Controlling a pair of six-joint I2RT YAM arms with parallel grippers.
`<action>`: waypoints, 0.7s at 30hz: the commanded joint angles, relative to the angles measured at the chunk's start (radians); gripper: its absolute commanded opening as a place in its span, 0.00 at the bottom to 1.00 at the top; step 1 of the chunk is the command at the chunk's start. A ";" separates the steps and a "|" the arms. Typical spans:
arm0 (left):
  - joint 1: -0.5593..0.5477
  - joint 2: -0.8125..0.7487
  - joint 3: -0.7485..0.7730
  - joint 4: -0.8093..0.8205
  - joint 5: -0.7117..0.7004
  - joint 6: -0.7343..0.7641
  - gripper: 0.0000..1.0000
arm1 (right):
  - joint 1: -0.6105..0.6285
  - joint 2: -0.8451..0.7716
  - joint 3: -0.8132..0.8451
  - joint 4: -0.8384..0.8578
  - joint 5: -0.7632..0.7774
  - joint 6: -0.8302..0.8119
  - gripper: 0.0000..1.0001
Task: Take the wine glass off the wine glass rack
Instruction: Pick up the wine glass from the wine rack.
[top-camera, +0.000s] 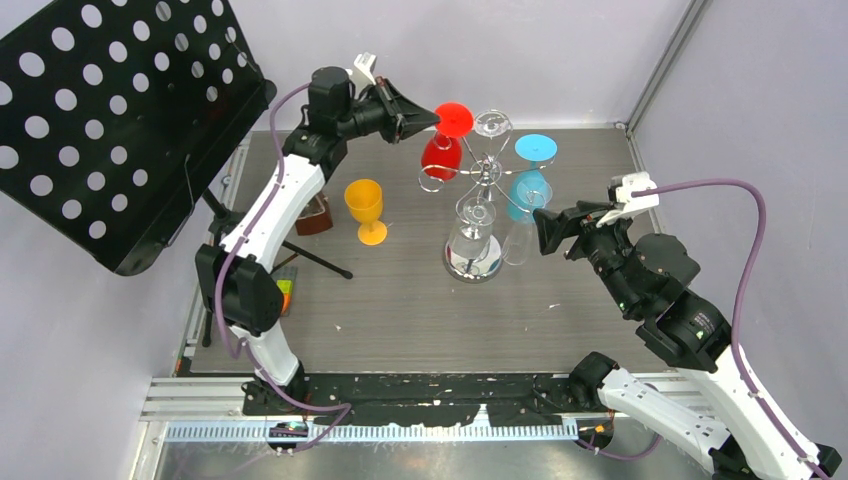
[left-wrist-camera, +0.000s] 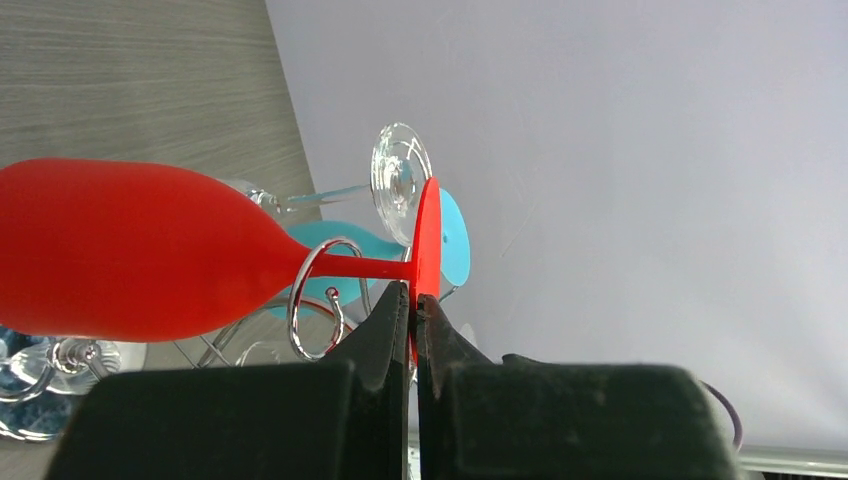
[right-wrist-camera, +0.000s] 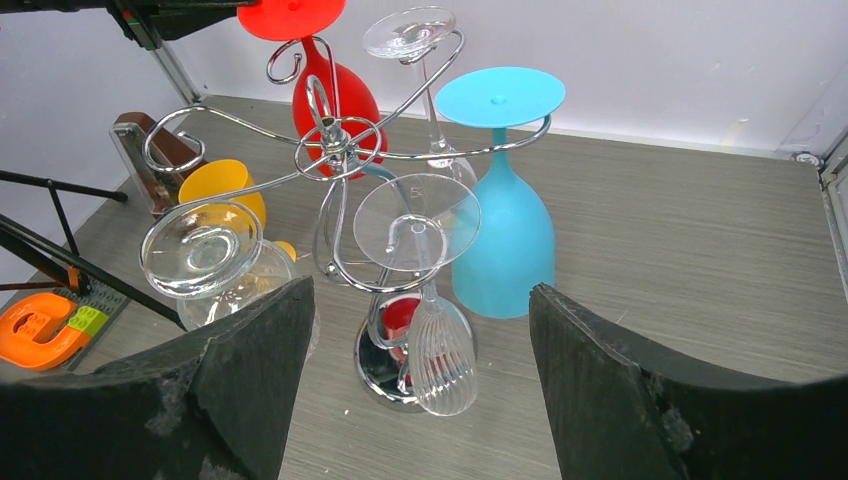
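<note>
The chrome wine glass rack (top-camera: 487, 172) stands at mid-table on a round mirrored base (right-wrist-camera: 385, 375). A red wine glass (top-camera: 443, 150) hangs upside down from its far-left arm, its stem inside a curled wire loop (left-wrist-camera: 315, 290). My left gripper (top-camera: 432, 120) is shut on the edge of the red glass's foot (left-wrist-camera: 428, 235). A blue wine glass (right-wrist-camera: 500, 220) and clear glasses (right-wrist-camera: 435, 345) also hang on the rack. My right gripper (top-camera: 545, 225) is open to the right of the rack, level with the blue glass, holding nothing.
A yellow goblet (top-camera: 365, 208) stands upright on the table left of the rack, next to a brown block (top-camera: 315, 215). A black perforated stand (top-camera: 110, 120) on a tripod fills the far left. A small orange toy (right-wrist-camera: 40, 330) lies by the left edge.
</note>
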 joint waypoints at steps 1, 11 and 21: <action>-0.014 -0.010 0.037 0.023 0.059 0.042 0.00 | -0.003 -0.011 0.009 0.053 0.019 -0.015 0.84; -0.031 -0.064 -0.029 0.013 0.100 0.090 0.00 | -0.003 -0.025 0.002 0.050 0.010 0.009 0.84; -0.031 -0.169 -0.166 0.028 0.114 0.137 0.00 | -0.003 -0.023 0.020 0.023 0.012 0.029 0.84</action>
